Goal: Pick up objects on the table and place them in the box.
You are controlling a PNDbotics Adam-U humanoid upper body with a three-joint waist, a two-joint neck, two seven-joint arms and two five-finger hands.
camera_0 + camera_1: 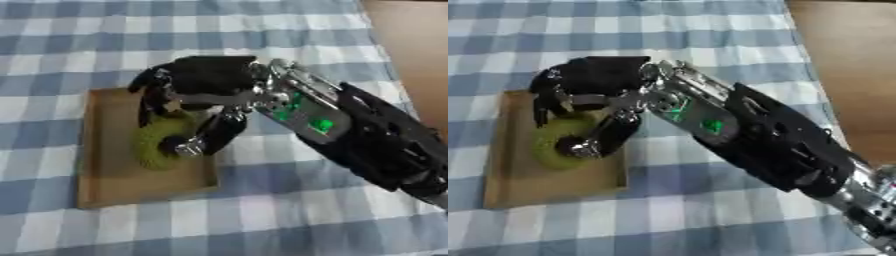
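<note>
So the robot hand (197, 95), the right one, is reaching in from the right and sits right over the shallow brown box (101, 175), fingers curled down around a fuzzy green ball (162, 142) with the thumb tucked against its near-right side. The ball is directly under the palm, already inside the box's walls toward the upper right part, and it looks like it's touching or almost touching the box floor, though I can't really tell which. It's round, so there's no long axis to worry about. The key thing is that it's straight below the hand and over the box, so I'd guess the next bit is just letting go and lifting up. The box sits on the blue checked tabletop (289, 225). No left hand anywhere in view.
</note>
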